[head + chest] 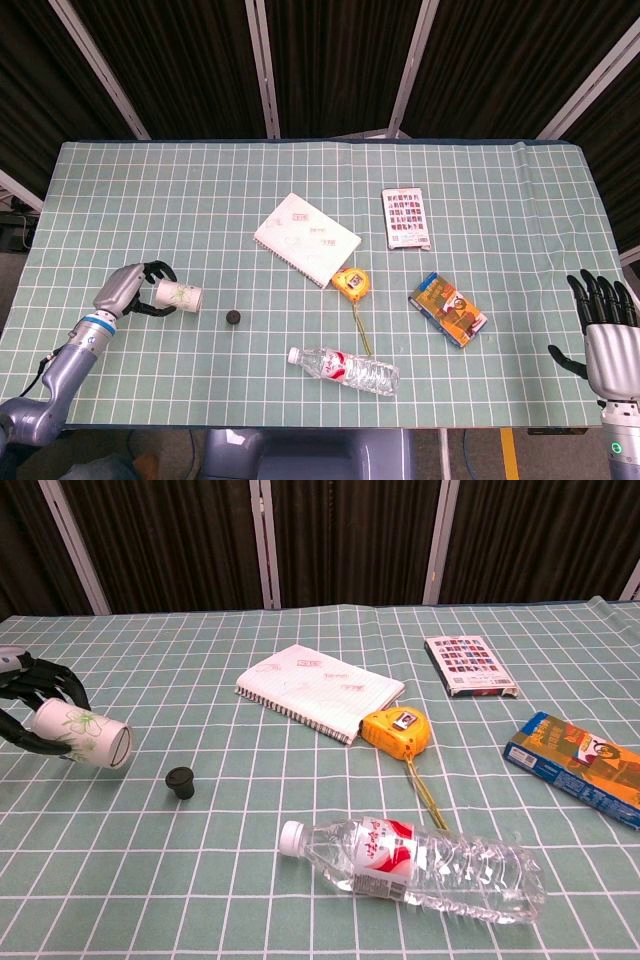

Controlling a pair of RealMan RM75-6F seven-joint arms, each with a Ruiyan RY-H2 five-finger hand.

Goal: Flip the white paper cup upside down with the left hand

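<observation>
Bottle (415, 868) lies nearest me on the table (500, 200), black cap (179, 781) beyond it. My left robot hand (128, 290) grasps the white paper cup (82, 734) sideways above the table's left edge, base toward the cap. Halfway over, I judge: roll on until the mouth faces down, then lower flat. Right robot hand (606, 335) idle, fingers spread.

No text or label anywhere is sharp enough to read.
</observation>
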